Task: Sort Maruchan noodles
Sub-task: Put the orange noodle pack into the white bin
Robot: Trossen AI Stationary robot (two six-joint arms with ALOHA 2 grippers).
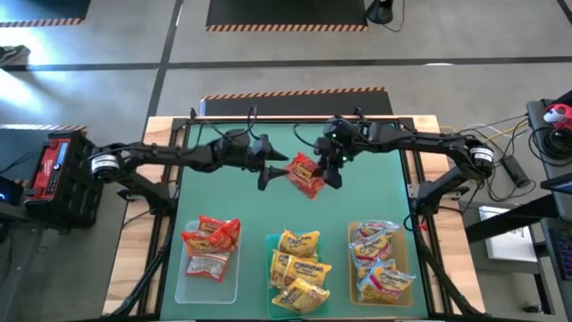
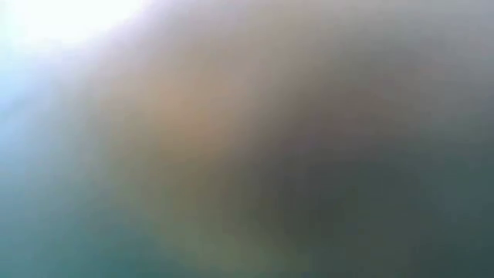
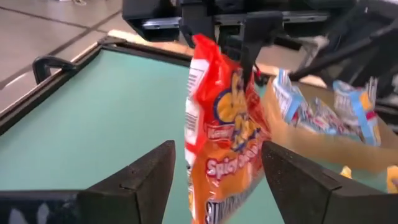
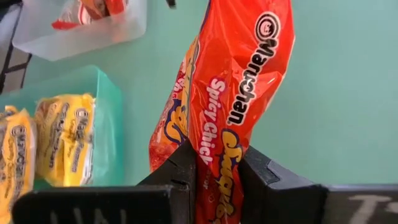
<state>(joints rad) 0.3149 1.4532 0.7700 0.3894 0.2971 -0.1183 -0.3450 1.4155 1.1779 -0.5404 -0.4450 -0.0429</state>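
Note:
A red Maruchan packet hangs in the air over the middle of the green table, between my two grippers. My right gripper is shut on it. My left gripper is open just to the packet's left, and its fingers stand on either side of the packet's lower part; I cannot tell whether they touch it. Other red packets lie in the clear tray, yellow ones in the teal tray, and light blue-and-white ones in the amber tray. The low view shows only blur. My right gripper pinches the red packet's crumpled top end between its two fingers. In the left wrist view the fingers come at it from above, pointing down. The packet hangs upright below them, lifted clear of the table.
Three trays stand in a row along the table's near edge: clear at the left, teal in the middle, amber at the right. A raised black frame borders the green mat. Bare mat lies under and beyond the grippers.

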